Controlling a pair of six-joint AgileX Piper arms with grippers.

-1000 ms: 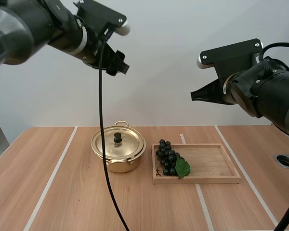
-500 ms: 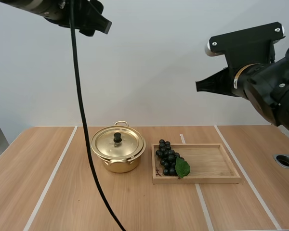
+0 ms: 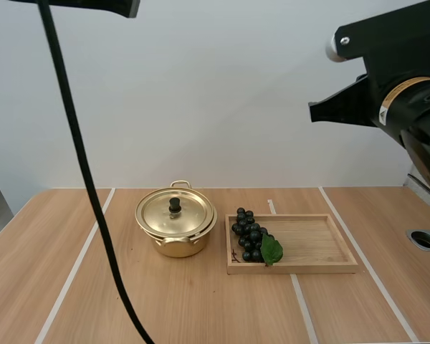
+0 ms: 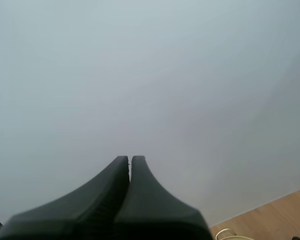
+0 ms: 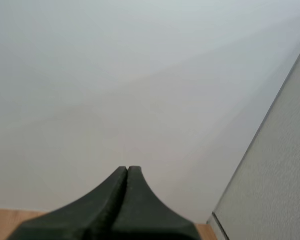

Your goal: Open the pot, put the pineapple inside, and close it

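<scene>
A gold pot stands on the wooden table left of centre, its lid on, with a black knob. A bunch of dark grapes with a green leaf lies at the left end of a wooden tray right of the pot. My right gripper hangs high above the tray, shut into one wedge and holding nothing. My left gripper is shut too, empty, facing the pale wall, with the pot's handle far below its fingers.
White lines run across the table. A round metal-rimmed hole sits near the right edge. A plain pale wall stands behind the table.
My left arm has risen and left the high view's top; its fingers have closed. My right arm has moved up and to the right, still shut.
</scene>
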